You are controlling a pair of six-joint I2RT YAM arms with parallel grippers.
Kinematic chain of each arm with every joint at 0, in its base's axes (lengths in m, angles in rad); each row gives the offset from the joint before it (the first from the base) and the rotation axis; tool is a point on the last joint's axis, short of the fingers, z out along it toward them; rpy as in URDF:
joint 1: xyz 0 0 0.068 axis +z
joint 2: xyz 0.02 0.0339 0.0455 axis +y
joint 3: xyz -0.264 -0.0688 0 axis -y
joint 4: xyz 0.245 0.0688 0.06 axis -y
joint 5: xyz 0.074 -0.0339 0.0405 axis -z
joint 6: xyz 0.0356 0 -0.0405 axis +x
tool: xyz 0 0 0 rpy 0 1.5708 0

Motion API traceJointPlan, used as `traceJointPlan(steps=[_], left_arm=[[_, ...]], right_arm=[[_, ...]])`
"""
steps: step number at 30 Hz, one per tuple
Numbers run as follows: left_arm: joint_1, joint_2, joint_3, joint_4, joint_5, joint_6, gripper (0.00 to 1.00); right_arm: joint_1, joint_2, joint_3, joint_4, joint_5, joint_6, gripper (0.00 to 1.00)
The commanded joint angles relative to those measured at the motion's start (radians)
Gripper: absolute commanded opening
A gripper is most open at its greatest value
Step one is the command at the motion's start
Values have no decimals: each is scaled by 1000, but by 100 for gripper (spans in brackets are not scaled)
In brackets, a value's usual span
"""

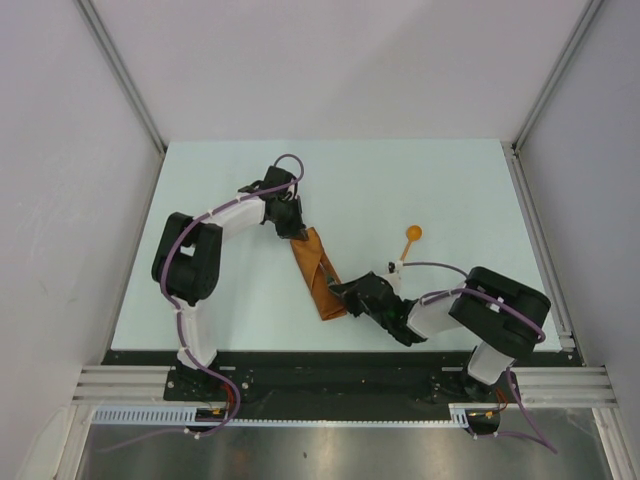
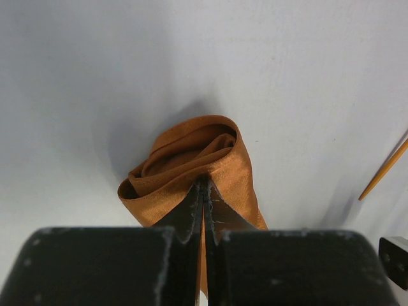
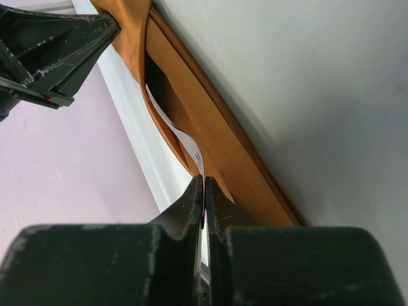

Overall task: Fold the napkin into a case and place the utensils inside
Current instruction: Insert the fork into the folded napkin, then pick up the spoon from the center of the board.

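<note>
The napkin (image 1: 318, 277) lies as a narrow rust-orange case, slanting across the table's middle. My left gripper (image 1: 293, 229) is at its far end, shut on the cloth's top layer (image 2: 217, 172), and the mouth of the case gapes as a rounded opening. My right gripper (image 1: 347, 294) is at the near end, jaws pressed together on a thin pale strip (image 3: 194, 153) at the napkin's (image 3: 210, 134) edge. The spoon (image 1: 411, 236), with its orange bowl and thin stick handle (image 2: 384, 171), lies to the right, apart from both grippers. The pale strip in my right gripper is the fork, running into the case.
The pale table (image 1: 230, 300) is bounded by a metal rail at its right edge (image 1: 540, 240) and grey walls behind. Both arms reach inward over the middle, the right arm's elbow (image 1: 500, 305) close to the front right corner.
</note>
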Motion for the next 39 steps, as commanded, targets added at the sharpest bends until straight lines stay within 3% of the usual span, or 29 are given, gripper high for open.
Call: traceJointPlan(steps=[1,8,11,12,15,18,19,21,22,24,25,27,29,32,34,39], left_arm=[[-6,-17,6,7,-15,10,1],[-6,-24,-1,7,-18,6,1],[-6,-31,-2,5,-27,4,3],[-6,-43,-2,2,-31,3,5],[-6,-74,-4,11,-36,-5,16],[-8,-102,-10,22,-36,-14,33],[-8,-118,-13,24,-32,-16,39],[-9,-135,-13,13,-32,-11,43],[-11,-158,-11,10,-30,-8,47],[-14,-184,-25,2,-19,1,49],[-20,-220,-34,5,-9,4,49],[-29,-263,-71,19,24,16,51],[-63,-324,-97,34,89,35,54],[-150,-397,-129,4,91,72,55],[-204,-441,-165,-2,73,67,55],[-241,-601,-318,76,110,4,55]], right_arm=[[7,32,36,55,76,50,6],[17,53,50,23,103,75,15],[12,58,55,20,42,58,37],[10,52,50,17,19,43,50],[12,-28,26,-50,-59,-16,59],[15,-201,22,-228,-92,-104,69],[14,-247,35,-361,-101,-175,73],[14,-409,74,-528,-115,-250,79],[7,-474,82,-727,-104,-299,83],[-31,-636,75,-874,-93,-368,86],[-70,-675,72,-996,-92,-486,88],[-300,-707,102,-1113,-159,-632,89],[-528,-683,143,-1198,-209,-869,89],[-673,-580,272,-1232,-159,-1045,89],[-704,-478,362,-1207,-90,-1096,89],[-728,-206,551,-1167,-122,-1154,83]])
